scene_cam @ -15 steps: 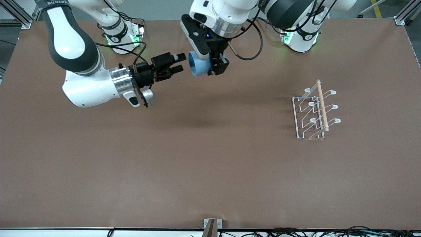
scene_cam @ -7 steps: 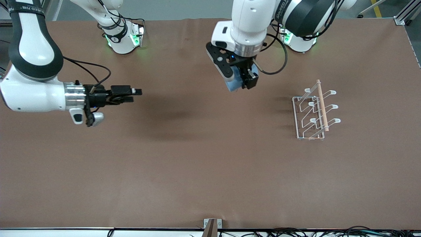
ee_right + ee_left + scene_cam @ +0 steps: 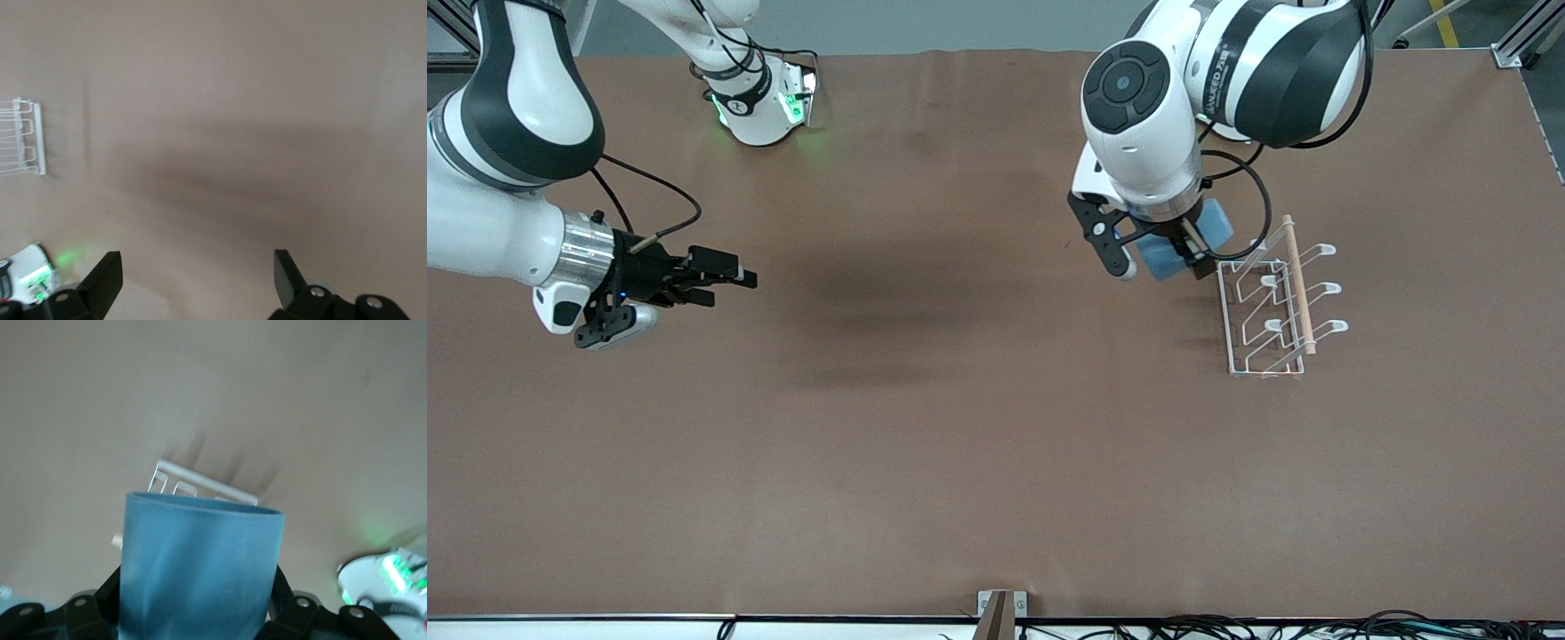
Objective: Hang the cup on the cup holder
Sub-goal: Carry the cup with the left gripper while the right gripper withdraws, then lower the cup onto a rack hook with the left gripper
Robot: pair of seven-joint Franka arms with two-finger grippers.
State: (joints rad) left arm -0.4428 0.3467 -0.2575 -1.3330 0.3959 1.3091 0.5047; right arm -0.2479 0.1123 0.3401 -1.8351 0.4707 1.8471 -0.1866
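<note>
Cup holder [image 3: 1272,307], a white wire rack with rectangular base, upward-angled looped prongs in two rows and a light wooden rod along its top, stands on the brown surface [image 3: 978,462] toward the left arm's end. Rack also shows in the left wrist view, partly hidden by the cup, and small at the edge of the right wrist view

Left end effector [image 3: 1169,252] hangs in the air just beside the rack, at the rack's end farther from the front camera, over bare surface. Clamped tight on the cup [image 3: 1178,244], a small light-blue plastic tumbler, smooth and handleless. Cup is off the surface and tilted; not on any prong. Left wrist view: cup [image 3: 200,567] fills the foreground between the black fingers [image 3: 293,613], rim pointing toward the rack [image 3: 200,483]

Right end effector [image 3: 725,280] hovers over bare surface toward the right arm's end, well apart from cup and rack. Fingers spread wide, nothing between them; right wrist view shows both fingertips [image 3: 103,277] with only surface in the gap. Right arm is still drawing back
</note>
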